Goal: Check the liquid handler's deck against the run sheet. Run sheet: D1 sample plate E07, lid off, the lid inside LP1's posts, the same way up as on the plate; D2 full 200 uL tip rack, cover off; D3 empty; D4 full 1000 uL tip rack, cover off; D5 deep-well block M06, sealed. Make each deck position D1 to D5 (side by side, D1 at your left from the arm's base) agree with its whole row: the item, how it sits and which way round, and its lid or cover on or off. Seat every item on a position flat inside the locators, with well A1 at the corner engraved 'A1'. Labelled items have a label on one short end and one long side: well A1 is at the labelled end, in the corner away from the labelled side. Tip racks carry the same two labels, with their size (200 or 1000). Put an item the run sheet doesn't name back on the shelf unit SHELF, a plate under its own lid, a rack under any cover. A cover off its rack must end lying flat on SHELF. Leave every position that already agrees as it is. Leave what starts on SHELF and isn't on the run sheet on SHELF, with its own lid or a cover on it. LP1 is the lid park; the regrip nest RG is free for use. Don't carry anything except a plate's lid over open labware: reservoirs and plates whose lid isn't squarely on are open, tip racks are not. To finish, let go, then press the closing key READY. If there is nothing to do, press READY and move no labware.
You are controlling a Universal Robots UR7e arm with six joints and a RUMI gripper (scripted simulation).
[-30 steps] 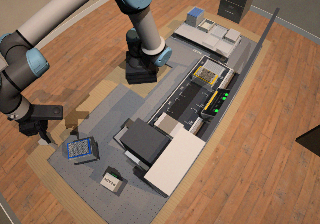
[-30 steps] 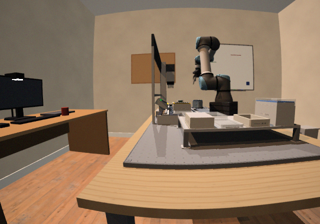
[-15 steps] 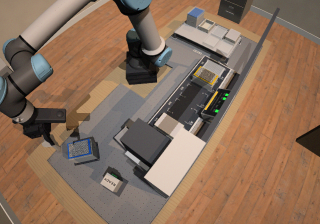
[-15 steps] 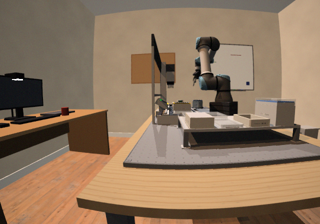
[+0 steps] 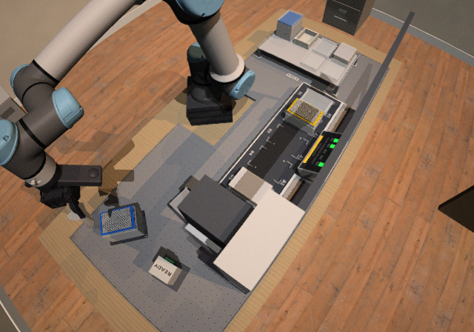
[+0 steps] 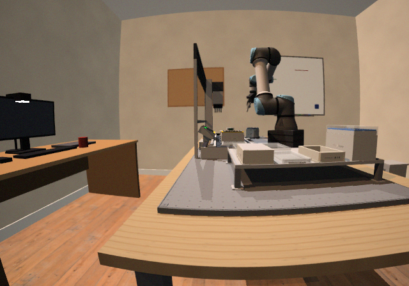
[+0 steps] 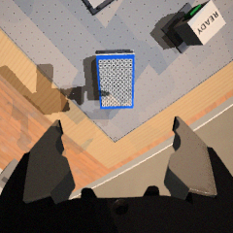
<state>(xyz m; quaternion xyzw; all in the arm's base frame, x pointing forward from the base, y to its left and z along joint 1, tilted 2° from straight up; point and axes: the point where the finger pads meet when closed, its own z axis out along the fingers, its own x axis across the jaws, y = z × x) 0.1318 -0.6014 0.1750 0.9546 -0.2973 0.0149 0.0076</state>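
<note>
My gripper [image 5: 74, 210] is open and empty. It hangs high over the near left corner of the grey mat, beside the mat's edge; it also shows in the wrist view [image 7: 116, 127] and far off in the exterior view [image 6: 248, 103]. A blue-rimmed tip rack [image 5: 118, 220], cover off, stands on a dark base on the mat just right of the gripper, and ahead of the fingers in the wrist view [image 7: 115, 81]. A yellow-rimmed tip rack [image 5: 304, 110], cover off, sits on the deck [image 5: 283, 141] at the end toward the shelf. A pale flat item [image 5: 249, 183] sits at the deck's other end.
The READY key [image 5: 165, 270] stands near the mat's front edge [image 7: 204, 23]. SHELF [image 5: 308, 50] holds a blue-topped box [image 5: 289, 24], an open tray [image 5: 306, 37] and flat pale items. A dark housing [image 5: 214, 210] and white housing [image 5: 260, 233] stand by the deck. The pipetting head [image 5: 319, 152] hangs over it.
</note>
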